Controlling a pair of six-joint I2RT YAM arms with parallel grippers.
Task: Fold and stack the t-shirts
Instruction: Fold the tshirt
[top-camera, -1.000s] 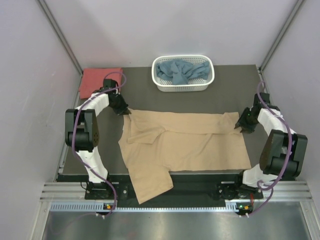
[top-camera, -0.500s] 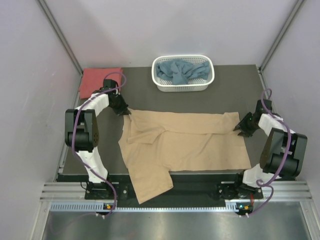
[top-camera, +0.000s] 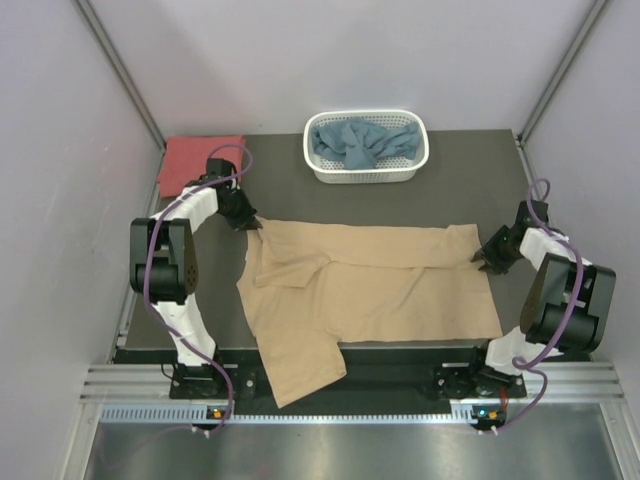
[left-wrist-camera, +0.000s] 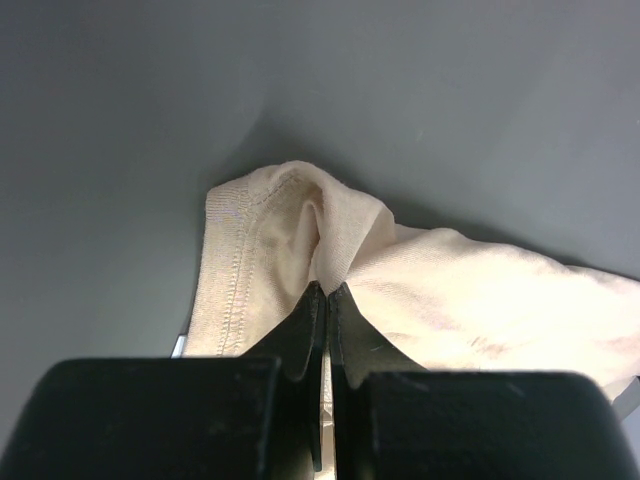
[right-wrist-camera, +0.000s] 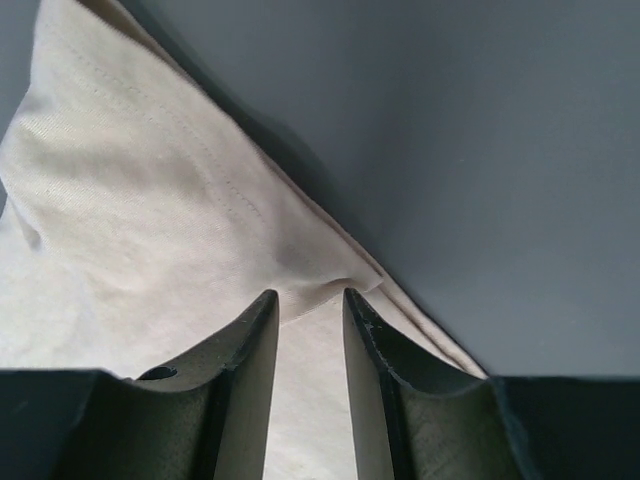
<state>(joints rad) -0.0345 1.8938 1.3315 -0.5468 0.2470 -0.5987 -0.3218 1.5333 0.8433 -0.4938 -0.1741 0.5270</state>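
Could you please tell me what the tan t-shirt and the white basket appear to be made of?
The tan t-shirt looks like soft matte knit cloth, probably cotton jersey: it wrinkles and shows a stitched hem. The white basket looks like moulded plastic, slightly glossy, judging by its rigid lattice walls.

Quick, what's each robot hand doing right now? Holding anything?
Left gripper: closed, pinching the tan shirt.
Right gripper: open, fingers apart at the shirt's corner, not pinching it yet.
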